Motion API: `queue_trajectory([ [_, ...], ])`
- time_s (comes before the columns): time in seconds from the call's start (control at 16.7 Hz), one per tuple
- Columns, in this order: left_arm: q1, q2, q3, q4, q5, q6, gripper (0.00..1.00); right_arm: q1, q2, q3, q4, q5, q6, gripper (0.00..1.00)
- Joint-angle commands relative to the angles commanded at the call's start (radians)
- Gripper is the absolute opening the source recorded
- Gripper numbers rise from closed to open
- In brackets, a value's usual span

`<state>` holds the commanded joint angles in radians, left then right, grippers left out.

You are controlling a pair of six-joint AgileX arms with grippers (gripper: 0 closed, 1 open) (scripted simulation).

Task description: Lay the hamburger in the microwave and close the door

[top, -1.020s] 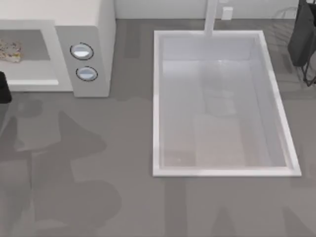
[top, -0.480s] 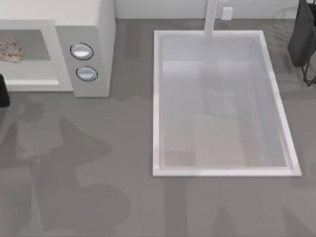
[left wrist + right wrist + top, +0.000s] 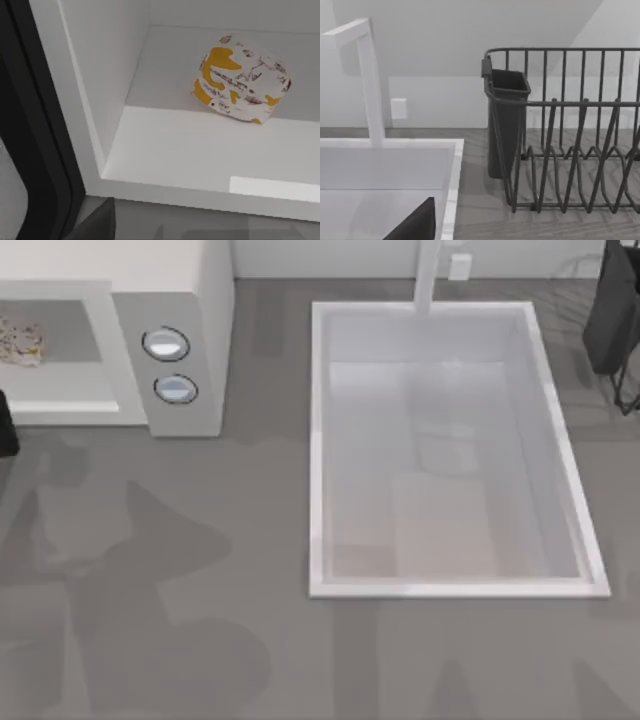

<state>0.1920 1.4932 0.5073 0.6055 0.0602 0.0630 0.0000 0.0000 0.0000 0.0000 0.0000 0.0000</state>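
Note:
The off-white microwave (image 3: 170, 280) stands at the table's back left, its front open and its two silvery knobs (image 3: 170, 366) facing the front. The hamburger (image 3: 20, 340), pale with orange-brown speckles, lies inside the cavity. In the left wrist view the hamburger (image 3: 242, 77) rests on the white cavity floor (image 3: 165, 150) towards the back wall. A dark part of my left arm (image 3: 6, 425) shows at the top view's left edge, just in front of the microwave's opening. The open door's dark frame shows at the left wrist view's left edge.
A big white sink (image 3: 320, 440) with a faucet (image 3: 428, 275) takes up the table's middle and right. A dark wire dish rack (image 3: 570, 150) with a black cup (image 3: 506, 120) stands at the back right. A dark curved band (image 3: 35, 130) edges the left wrist view.
The dark part of my left arm has slid a little towards the left edge and the table's front. The arm shadows on the table have shifted. The hamburger has stayed put.

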Motion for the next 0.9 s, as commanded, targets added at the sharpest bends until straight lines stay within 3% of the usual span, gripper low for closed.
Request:
queue_trajectory([
  [0.3, -0.030, -0.253, -0.080, -0.096, -0.010, -0.010, 1.00, 0.000, 0.000, 0.000, 0.000, 0.000, 0.000, 1.00],
  [0.9, -0.136, -1.087, -0.361, -0.430, -0.043, -0.045, 1.00, 0.000, 0.000, 0.000, 0.000, 0.000, 0.000, 1.00],
])
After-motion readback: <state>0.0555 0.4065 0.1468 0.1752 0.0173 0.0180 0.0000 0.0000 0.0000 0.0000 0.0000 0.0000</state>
